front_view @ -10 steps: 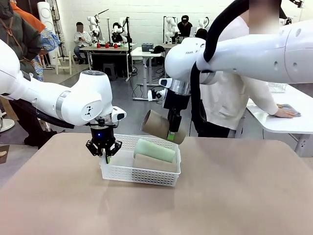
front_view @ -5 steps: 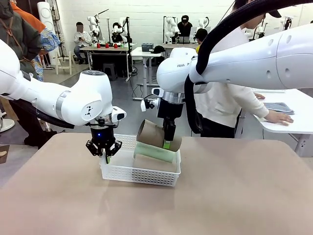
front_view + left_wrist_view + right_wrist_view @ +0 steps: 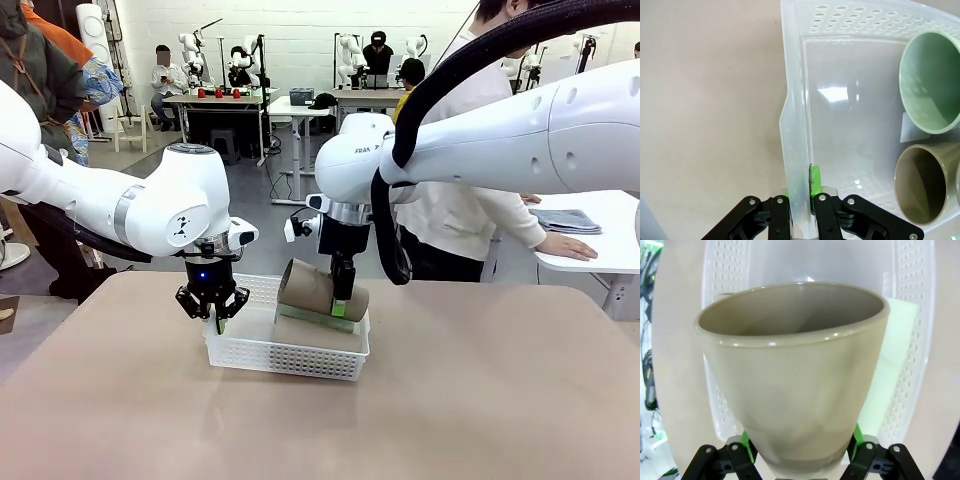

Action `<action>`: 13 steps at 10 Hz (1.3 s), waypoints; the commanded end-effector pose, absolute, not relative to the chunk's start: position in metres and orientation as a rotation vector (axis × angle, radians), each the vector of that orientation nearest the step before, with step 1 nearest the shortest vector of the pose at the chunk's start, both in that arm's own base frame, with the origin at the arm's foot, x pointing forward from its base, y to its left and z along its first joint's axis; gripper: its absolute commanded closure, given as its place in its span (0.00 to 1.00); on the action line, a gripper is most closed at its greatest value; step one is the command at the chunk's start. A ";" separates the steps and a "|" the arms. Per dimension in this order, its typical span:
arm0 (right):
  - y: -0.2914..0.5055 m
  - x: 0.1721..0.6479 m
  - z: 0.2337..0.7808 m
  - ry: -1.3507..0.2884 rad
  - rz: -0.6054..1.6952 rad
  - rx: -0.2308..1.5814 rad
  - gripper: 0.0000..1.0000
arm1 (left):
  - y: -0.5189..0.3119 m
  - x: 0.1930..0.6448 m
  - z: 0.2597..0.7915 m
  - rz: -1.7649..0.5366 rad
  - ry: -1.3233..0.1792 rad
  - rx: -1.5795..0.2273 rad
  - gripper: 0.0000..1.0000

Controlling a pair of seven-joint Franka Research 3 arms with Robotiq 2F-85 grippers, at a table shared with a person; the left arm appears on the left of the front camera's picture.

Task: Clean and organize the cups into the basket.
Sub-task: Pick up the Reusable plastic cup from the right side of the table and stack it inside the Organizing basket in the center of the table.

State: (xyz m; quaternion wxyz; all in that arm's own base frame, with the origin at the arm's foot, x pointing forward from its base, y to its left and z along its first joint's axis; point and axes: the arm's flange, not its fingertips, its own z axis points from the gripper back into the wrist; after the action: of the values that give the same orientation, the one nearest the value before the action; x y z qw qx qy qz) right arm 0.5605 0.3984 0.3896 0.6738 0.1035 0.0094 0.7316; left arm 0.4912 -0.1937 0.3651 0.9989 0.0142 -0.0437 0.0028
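Observation:
The white perforated basket (image 3: 255, 352) stands on the table. My left gripper (image 3: 213, 312) is shut on its left wall, seen up close in the left wrist view, where the fingers (image 3: 814, 186) pinch the rim. A mint green cup (image 3: 930, 85) and a tan cup (image 3: 922, 182) lie inside, mouths toward that wall. My right gripper (image 3: 340, 300) is shut on another tan cup (image 3: 312, 287), held on its side just above the green cup (image 3: 298, 313). In the right wrist view this held cup (image 3: 795, 375) hides most of the basket (image 3: 715, 340).
The tan table (image 3: 480, 400) has free room in front of and to the right of the basket. A person stands beyond the far edge at the right, one hand (image 3: 565, 245) resting on a neighbouring white table beside a grey cloth (image 3: 572, 219).
My right gripper has carried the tan cup left and down, from beside the basket's far right corner to just over the green cup. The left gripper has stayed on the basket wall.

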 end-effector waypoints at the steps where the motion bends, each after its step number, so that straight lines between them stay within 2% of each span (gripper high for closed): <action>1: 0.405 0.560 0.388 0.039 1.638 0.205 0.19 | -0.194 0.492 0.369 0.007 -0.095 0.027 1.00; 2: 0.404 0.560 0.389 0.039 1.634 0.219 0.19 | -0.194 0.492 0.369 0.007 -0.095 0.027 1.00; 3: 0.403 0.560 0.390 0.036 1.636 0.226 0.00 | -0.194 0.492 0.369 0.007 -0.095 0.027 1.00; 9: 0.395 0.559 0.407 -0.014 1.623 0.249 0.00 | -0.194 0.492 0.369 0.007 -0.095 0.027 1.00; 11: 0.345 0.559 0.472 -0.214 1.572 0.363 0.00 | -0.194 0.492 0.369 0.007 -0.095 0.027 1.00; 13: 0.271 0.545 0.519 -0.393 1.461 0.346 0.00 | -0.194 0.492 0.369 0.007 -0.095 0.027 1.00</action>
State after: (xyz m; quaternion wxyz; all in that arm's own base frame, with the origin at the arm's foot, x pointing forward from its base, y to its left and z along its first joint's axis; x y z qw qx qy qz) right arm 0.5775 0.3172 0.5230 0.7105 0.1553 -0.1320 0.6735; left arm 0.4913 -0.1934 0.3651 0.9989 0.0142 -0.0437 0.0031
